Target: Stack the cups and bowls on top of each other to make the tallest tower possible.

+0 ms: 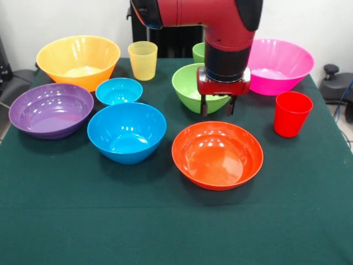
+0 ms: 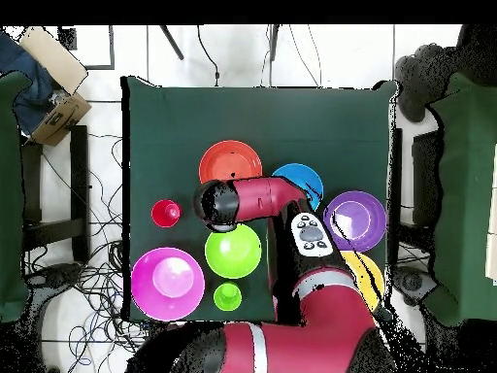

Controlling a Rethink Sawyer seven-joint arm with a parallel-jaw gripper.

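Note:
My gripper (image 1: pixel 216 107) is open and empty. It hangs just above the near rim of the green bowl (image 1: pixel 187 88), behind the red-orange bowl (image 1: pixel 217 155). The big blue bowl (image 1: pixel 127 132), small blue bowl (image 1: pixel 118 91), purple bowl (image 1: pixel 51 110), yellow-orange bowl (image 1: pixel 77 59) and pink bowl (image 1: pixel 281 65) each stand alone. So do the yellow cup (image 1: pixel 143 59) and red cup (image 1: pixel 292 113). The light green cup (image 1: pixel 198 52) is half hidden behind the arm. No tower shows. In the overhead view the wrist (image 2: pixel 218 204) hides the gripper, between the red-orange bowl (image 2: pixel 230 160) and green bowl (image 2: pixel 233 251).
The dark green tablecloth (image 1: pixel 165 232) covers the table. In the overhead view my arm (image 2: pixel 291 204) crosses over the blue bowls and the yellow-orange bowl (image 2: pixel 367 270). A cardboard box (image 2: pixel 58 112) and cables lie on the floor beside the table.

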